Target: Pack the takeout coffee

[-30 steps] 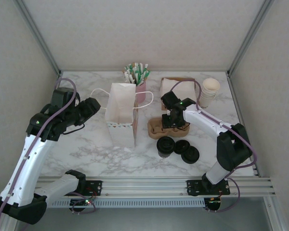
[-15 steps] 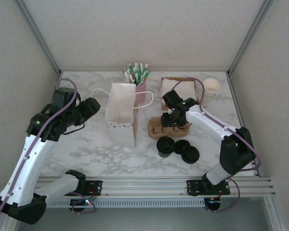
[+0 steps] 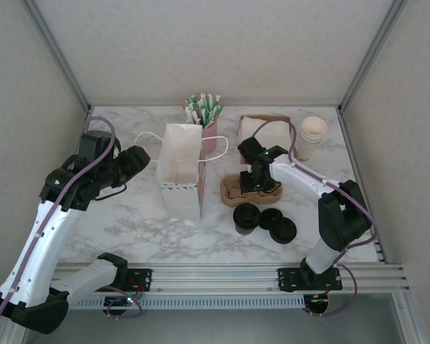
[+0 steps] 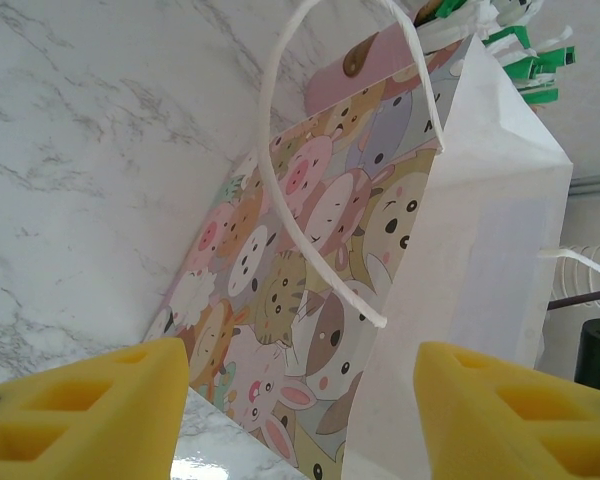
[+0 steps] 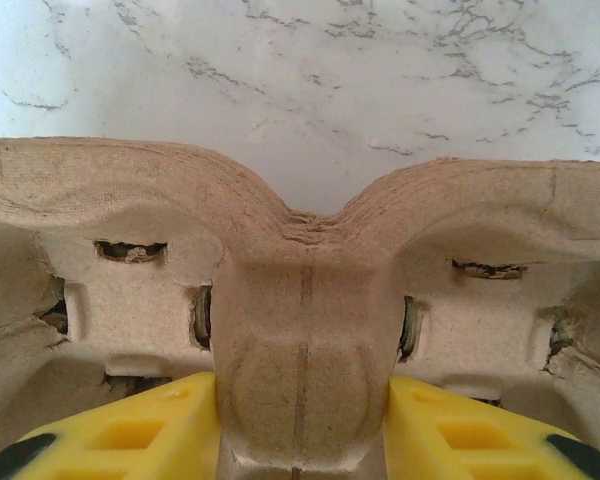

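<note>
Pinching the centre post of the pulp cup carrier [image 5: 300, 300], the right gripper [image 5: 302, 430] is pressing its yellow pads [image 5: 130, 430] against both sides of that ridge, while the carrier is lying on the marble table [image 3: 129, 222] just right of the white paper bag [image 3: 180, 172] and behind the black lids [image 3: 276, 223]. The left gripper [image 3: 132, 163] is hovering beside the bag with jaws apart, holding nothing. Lifting well is calling for a firm, centred squeeze and a straight, level rise, so the soft pulp is neither tearing nor tipping.
</note>
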Robot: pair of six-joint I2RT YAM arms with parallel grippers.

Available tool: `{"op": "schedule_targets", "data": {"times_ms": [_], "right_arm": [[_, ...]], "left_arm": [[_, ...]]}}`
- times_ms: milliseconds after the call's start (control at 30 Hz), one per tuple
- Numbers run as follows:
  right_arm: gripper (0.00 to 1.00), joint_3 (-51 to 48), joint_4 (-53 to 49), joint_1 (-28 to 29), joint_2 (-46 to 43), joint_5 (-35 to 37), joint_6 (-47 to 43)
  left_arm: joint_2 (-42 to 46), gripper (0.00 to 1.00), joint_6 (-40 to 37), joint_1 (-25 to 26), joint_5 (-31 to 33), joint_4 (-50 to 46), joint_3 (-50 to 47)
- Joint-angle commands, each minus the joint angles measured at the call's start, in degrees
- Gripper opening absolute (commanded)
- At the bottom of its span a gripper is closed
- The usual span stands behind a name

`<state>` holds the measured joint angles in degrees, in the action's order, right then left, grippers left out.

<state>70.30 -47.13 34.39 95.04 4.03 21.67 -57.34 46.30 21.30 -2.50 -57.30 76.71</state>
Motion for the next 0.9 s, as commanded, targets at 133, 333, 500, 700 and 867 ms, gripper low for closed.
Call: {"op": "schedule_targets", "data": {"times_ms": [133, 333, 500, 700, 867], "right_arm": [[0.43, 2.76, -2.87, 0.52, -2.5, 1.09, 0.31], [0.42, 1.99, -2.08, -0.18, -4.31, -3.72, 3.8], [0.46, 3.73, -6.16, 1.43, -1.92, 4.13, 1.4], [0.42, 2.38, -3.86, 1.36, -3.86, 0.78, 2.34], [0.41, 3.25, -2.91, 1.34, -6.35, -0.09, 2.85]], "left_arm": [[-0.14, 0.6, 0.1, 0.64, 0.66, -0.44, 0.41], [-0.23, 0.59, 0.17, 0.81, 0.77, -0.36, 0.28], [-0.22, 0.6, 0.19, 0.85, 0.61, -0.01, -0.28], [-0.28, 0.59, -0.07, 0.94, 0.65, -0.18, -0.07], [-0.07, 0.6, -0.51, 0.97, 2.72, -1.86, 1.78]]}}
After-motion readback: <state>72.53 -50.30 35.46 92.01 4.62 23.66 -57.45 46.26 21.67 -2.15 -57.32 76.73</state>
